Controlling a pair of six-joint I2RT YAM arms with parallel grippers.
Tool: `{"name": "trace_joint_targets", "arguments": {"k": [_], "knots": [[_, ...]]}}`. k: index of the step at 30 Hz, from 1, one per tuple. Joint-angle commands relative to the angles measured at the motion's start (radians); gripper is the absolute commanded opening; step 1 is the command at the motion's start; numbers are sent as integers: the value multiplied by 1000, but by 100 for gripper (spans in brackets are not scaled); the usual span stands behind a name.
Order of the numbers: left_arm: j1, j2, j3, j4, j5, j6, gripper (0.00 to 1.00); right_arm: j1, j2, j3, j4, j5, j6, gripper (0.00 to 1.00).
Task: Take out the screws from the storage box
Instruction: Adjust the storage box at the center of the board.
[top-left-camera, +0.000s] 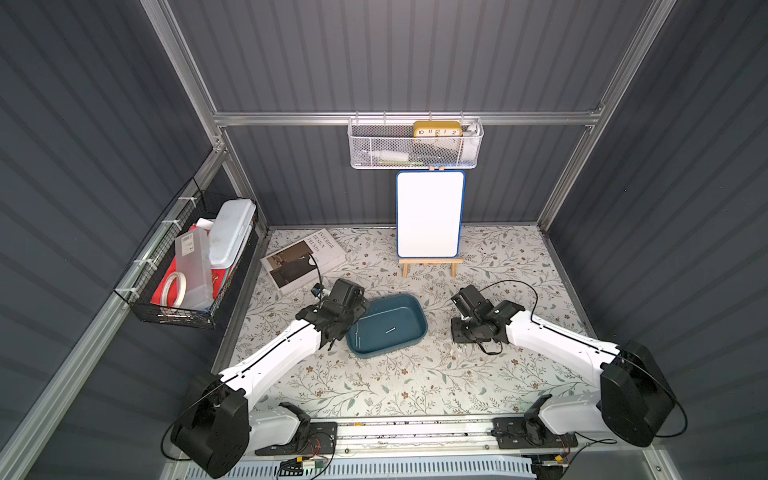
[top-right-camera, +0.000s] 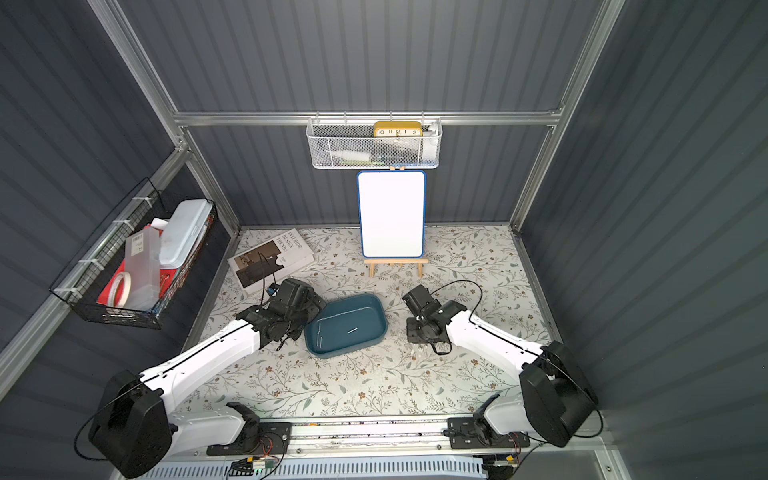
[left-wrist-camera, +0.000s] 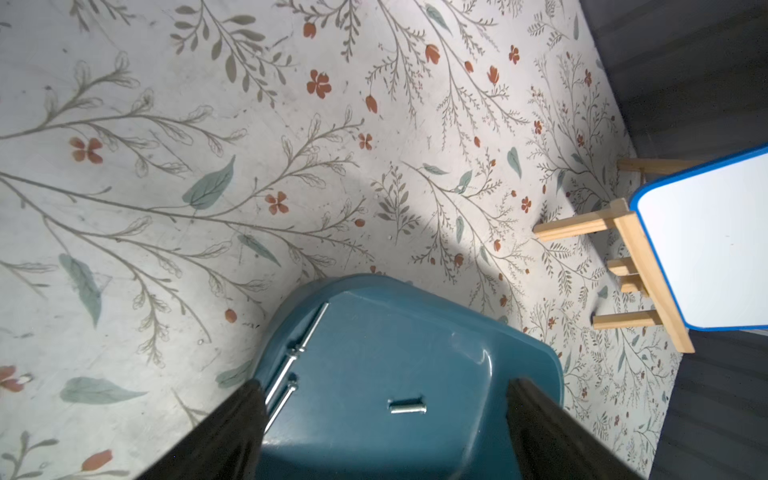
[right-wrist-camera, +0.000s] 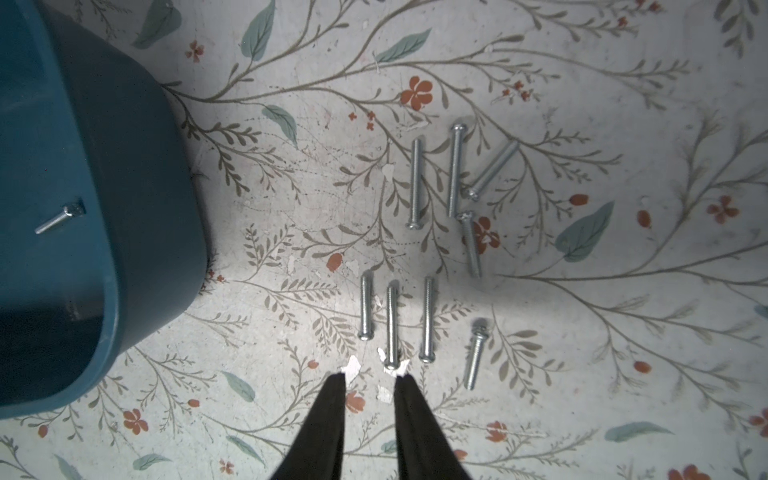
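We find the left claw (left-wrist-camera: 384, 382) released, spread wide above the storage box (left-wrist-camera: 415, 332), where a few screws (left-wrist-camera: 407, 406) lie. The right claw (right-wrist-camera: 370, 376), narrowly parted and apparently empty, hangs over the counter (right-wrist-camera: 582, 374) beside the box, tips near eight more screws lying there.

Shallow teal plastic storage box (top-left-camera: 399, 313) sits mid-table between my arms; my left gripper (left-wrist-camera: 384, 386) at its left end; my right gripper (right-wrist-camera: 370, 376) right of it, low over eight silver metal screws (right-wrist-camera: 455, 170) lying on the floral-print tabletop (top-left-camera: 395, 386); in the box, three long screws (left-wrist-camera: 291, 365) by its left wall, one short screw (left-wrist-camera: 407, 406) mid-floor; blue-framed whiteboard (top-left-camera: 430, 214) stands behind the box.
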Motion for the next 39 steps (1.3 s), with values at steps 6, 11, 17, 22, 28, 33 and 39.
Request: {"name": "trace_joint_targets", "arguments": {"k": [6,11,17,22,28,33,39], "knots": [[0,-42,47,-122,6,-7,95,-1,-7,-16,11,-17,11,26],[0,18,35,-142,52,55,96,-2,-6,-15,17,-24,8,26],[0,73,17,-173,63,8,96,-1,-12,-15,26,-26,-4,26],[1,97,23,-186,55,12,93,-2,-11,-16,37,-34,-8,26],[0,155,35,-152,95,44,77,-1,-15,-15,49,-36,-9,26],[0,155,35,-106,129,47,55,-1,-18,-18,66,-37,-5,26],[0,192,102,-81,120,160,49,-1,-13,-18,66,-23,-14,26]]}}
